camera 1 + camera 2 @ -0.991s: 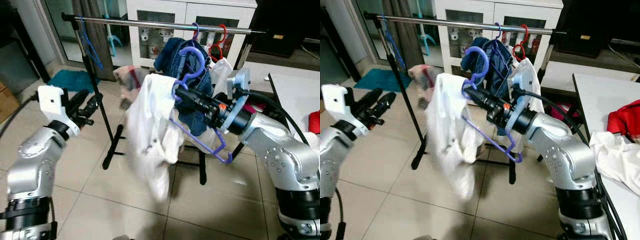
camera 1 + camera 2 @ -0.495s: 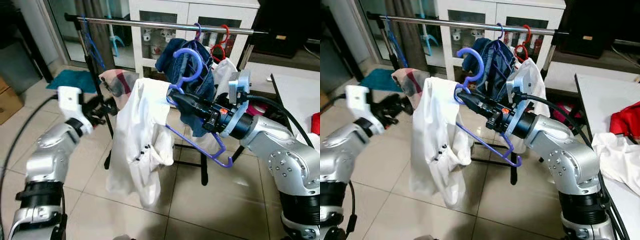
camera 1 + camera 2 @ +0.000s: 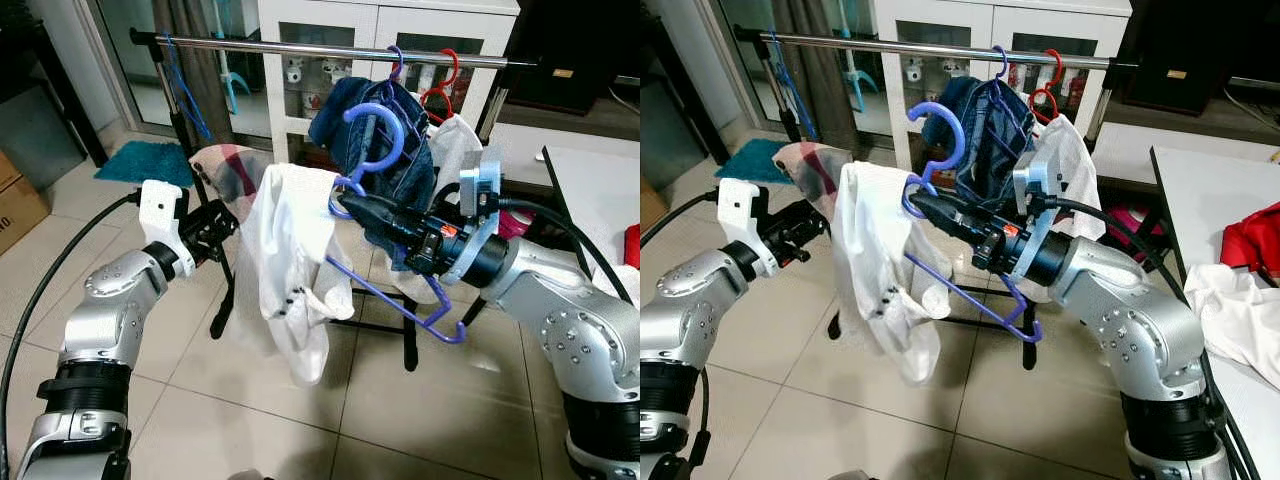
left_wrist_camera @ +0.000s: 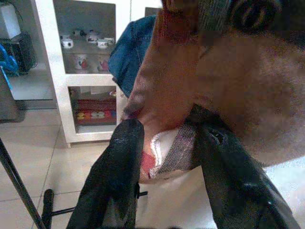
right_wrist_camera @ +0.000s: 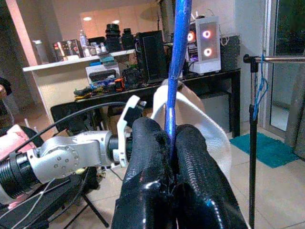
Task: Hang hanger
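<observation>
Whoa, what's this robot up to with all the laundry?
It is hanging up clothes. The right gripper is shut on a purple hanger with a white shirt draped over it, held up below the metal rail of a clothes rack; the hook is not yet on the rail. The left gripper is open at a pinkish checked cloth beside the shirt. A blue garment and a red hanger already hang on the rail.

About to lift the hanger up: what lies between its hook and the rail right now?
In the left eye view, the denim garment already hanging on the rail sits behind and above the purple hanger hook; the right gripper clamps the hanger below it.
</observation>
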`<state>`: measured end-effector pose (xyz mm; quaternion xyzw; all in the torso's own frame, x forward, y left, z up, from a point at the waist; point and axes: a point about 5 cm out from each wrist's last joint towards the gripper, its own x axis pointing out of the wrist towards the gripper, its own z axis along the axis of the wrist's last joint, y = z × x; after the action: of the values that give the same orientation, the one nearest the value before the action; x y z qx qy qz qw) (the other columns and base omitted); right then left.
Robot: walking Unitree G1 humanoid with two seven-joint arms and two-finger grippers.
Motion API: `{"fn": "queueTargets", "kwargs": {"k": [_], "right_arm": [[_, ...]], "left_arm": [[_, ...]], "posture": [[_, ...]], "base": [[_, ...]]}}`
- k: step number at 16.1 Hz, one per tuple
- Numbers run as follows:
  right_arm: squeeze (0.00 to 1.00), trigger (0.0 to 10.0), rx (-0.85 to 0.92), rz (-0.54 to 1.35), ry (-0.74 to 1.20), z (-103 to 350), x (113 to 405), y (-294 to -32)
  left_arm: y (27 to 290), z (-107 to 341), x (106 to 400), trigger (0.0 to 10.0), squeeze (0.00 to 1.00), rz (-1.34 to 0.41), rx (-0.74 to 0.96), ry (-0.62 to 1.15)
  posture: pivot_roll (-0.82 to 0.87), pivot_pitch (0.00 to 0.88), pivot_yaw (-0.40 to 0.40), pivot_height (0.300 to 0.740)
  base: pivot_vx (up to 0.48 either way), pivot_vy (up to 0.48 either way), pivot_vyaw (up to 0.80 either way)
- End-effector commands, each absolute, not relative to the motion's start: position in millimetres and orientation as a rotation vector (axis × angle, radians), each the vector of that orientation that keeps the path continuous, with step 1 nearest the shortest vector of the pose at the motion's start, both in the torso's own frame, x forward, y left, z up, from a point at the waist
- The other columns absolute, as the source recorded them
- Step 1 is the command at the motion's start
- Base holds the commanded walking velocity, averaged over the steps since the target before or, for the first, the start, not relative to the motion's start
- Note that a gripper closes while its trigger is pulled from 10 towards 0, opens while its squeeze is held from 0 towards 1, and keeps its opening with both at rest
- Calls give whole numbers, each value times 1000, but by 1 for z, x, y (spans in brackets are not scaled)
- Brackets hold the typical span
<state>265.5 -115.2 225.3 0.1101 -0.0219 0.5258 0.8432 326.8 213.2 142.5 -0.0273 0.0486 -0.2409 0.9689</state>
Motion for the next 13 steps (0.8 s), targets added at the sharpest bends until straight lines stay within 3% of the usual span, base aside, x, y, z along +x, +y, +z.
{"fn": "queueTargets", "kwargs": {"k": [1,13], "right_arm": [[0,10000,227,1149,-82,234,261,-112],[0,10000,234,1163,-91,237,260,-113]], "left_arm": [[214,141,326,0,0,-507,-29,108],[216,134,327,0,0,-480,-5,104]], "posture": [[-138,0,70,740],[-139,0,70,740]], "base": [[0,0,0],[0,0,0]]}}
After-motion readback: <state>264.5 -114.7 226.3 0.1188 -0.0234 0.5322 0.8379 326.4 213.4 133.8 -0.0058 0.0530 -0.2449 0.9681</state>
